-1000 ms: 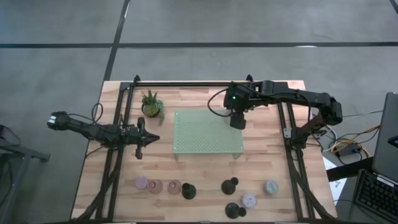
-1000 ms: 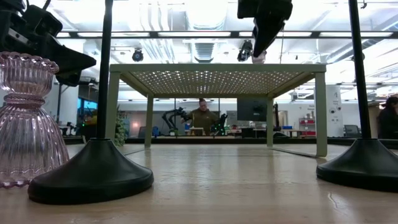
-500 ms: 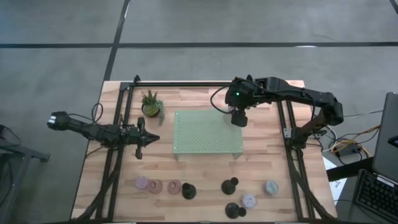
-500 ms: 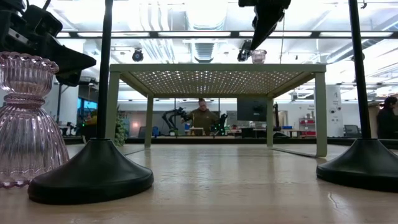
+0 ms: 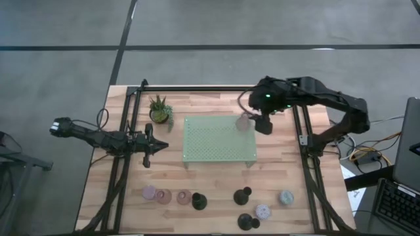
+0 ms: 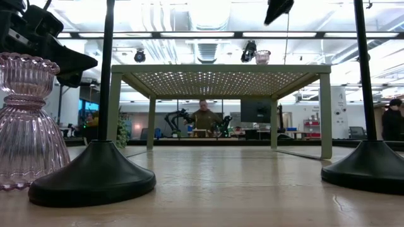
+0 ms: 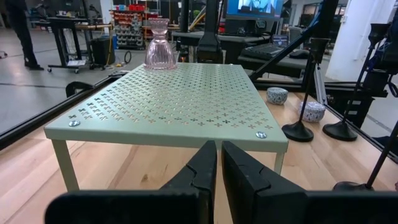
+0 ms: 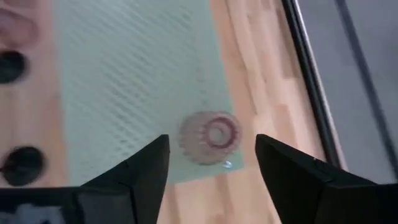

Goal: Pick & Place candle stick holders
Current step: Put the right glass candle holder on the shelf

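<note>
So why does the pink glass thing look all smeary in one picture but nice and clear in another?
In the right wrist view the pink glass holder and the green tray are blurred. In the left wrist view the holder looks sharp on the tray's far corner. In the low view bright ceiling lights glare behind it.

One pinkish clear glass holder (image 5: 244, 122) stands upright, alone, at a far corner of the tray (image 5: 216, 141), on the right arm's side. The other eight stand on the table's near edge: a lilac one (image 5: 149, 192), two pinkish glass, three black (image 5: 243, 195), a pale one (image 5: 263, 212), a blue-grey one (image 5: 286, 196).
</note>
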Robot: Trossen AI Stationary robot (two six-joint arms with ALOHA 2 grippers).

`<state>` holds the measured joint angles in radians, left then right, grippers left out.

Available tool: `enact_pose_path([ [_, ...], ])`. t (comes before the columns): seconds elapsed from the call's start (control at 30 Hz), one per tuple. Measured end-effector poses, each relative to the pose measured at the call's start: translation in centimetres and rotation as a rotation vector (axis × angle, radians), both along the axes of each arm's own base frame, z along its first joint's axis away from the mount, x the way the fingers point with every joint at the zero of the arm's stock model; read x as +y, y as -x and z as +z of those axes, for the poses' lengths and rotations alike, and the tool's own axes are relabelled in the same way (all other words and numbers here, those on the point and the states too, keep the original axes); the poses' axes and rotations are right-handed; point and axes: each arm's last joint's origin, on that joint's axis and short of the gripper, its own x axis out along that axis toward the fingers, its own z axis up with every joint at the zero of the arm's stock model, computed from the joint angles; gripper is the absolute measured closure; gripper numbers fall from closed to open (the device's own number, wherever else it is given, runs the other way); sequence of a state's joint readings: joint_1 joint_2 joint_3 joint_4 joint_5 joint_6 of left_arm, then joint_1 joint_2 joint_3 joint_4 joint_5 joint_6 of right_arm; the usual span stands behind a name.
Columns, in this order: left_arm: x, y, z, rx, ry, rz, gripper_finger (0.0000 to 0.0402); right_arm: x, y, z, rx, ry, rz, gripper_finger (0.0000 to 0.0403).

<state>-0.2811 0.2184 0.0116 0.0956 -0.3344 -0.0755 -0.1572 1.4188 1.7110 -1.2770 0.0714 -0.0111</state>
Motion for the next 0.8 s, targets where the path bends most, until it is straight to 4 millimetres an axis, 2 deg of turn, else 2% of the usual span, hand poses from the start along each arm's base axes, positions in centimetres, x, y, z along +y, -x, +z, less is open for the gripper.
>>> enact_pose_path([
  [0.2,0.0,0.0,0.0,0.0,0.0,0.0,0.0371,2.2,3.3,0.8,-0.127,-0.025,0.057,0.0261],
  [0.37,0.0,0.0,0.0,0.0,0.0,0.0,0.0371,4.3,6.2,0.0,-0.221,-0.059,0.111,0.0358],
  [0.43,0.0,0.0,0.0,0.0,0.0,0.0,0.0371,4.8,7.2,-0.4,-0.279,-0.061,0.129,0.0385],
  [0.6,0.0,0.0,0.0,0.0,0.0,0.0,0.0371,5.8,9.4,-2.3,-0.418,-0.071,0.185,0.039],
  [0.8,0.0,0.0,0.0,0.0,0.0,0.0,0.0371,6.1,10.8,-6.1,-0.54,-0.083,0.222,0.039],
])
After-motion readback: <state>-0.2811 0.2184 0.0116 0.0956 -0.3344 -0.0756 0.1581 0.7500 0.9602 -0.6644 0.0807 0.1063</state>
